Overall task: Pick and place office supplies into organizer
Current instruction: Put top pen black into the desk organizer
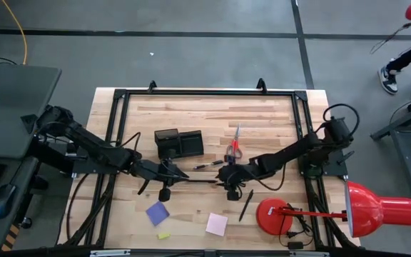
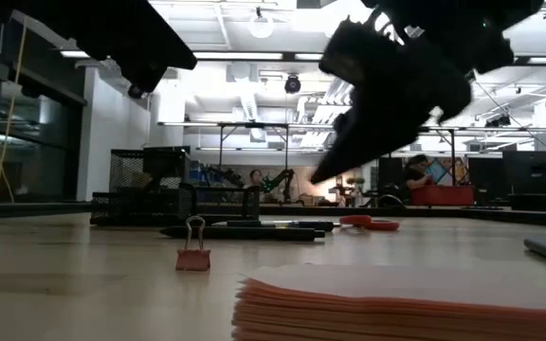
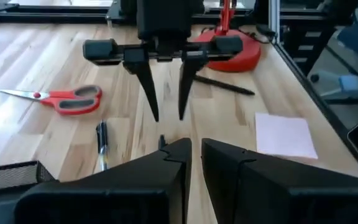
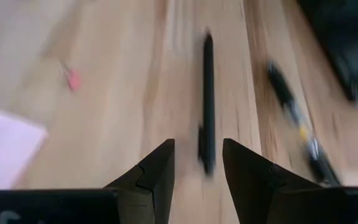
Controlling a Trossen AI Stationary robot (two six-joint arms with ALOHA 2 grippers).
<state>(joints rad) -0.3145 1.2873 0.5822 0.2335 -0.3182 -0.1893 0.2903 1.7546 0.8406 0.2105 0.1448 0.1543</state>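
Note:
A thin dark pen point(image 1: 200, 180) lies flat on the wooden table between my two grippers. My right gripper point(image 4: 197, 155) is open and slants down over the pen's point(image 4: 207, 93) near end, one finger on each side of it without touching. My left gripper point(image 3: 196, 152) hovers shut and empty at the pen's other end, facing the right gripper point(image 3: 166, 106). The black organizer point(image 1: 179, 143) stands at the far left of centre. Red-handled scissors point(image 1: 234, 146) and a second pen point(image 1: 207, 165) lie near it. Toward the near edge are a third pen point(image 1: 246, 203), a purple pad point(image 1: 157, 213), a pink pad point(image 1: 217, 223) and a yellow piece point(image 1: 163, 235).
A red lamp with its round base point(image 1: 277, 214) and shade point(image 1: 377, 210) stands at the near right corner. A small pink binder clip point(image 2: 193, 248) sits on the table near the pads. A black frame point(image 1: 205, 93) runs round the tabletop. A person's feet point(image 1: 405, 78) show beyond the far right.

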